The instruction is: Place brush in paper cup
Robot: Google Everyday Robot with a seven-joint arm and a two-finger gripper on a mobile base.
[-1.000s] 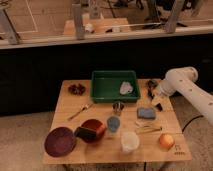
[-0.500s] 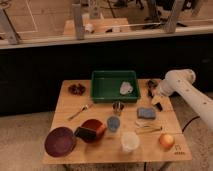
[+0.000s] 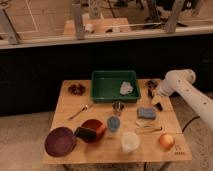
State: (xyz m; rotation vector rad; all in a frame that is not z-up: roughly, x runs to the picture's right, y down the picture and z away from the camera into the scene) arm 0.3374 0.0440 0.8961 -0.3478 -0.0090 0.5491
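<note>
Desk (image 3: 95,152) inventory:
- Cups: three, namely one paper cup (image 3: 130,142), one blue cup (image 3: 113,123) and one metal cup (image 3: 118,107).
- One each: green tray (image 3: 100,85), fork (image 3: 80,111), plate (image 3: 60,141), red bowl (image 3: 93,130), blue sponge (image 3: 146,113), orange fruit (image 3: 166,141).
- Hand (image 3: 158,102): one, at the desk's right side, near the sponge.

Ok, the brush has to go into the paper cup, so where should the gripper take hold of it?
Probably on the slim handle, from straight above: the brush lies flat on the table beside the sponge, too low for a side approach. The gripper, open, hovers behind the sponge, away from the brush.
</note>
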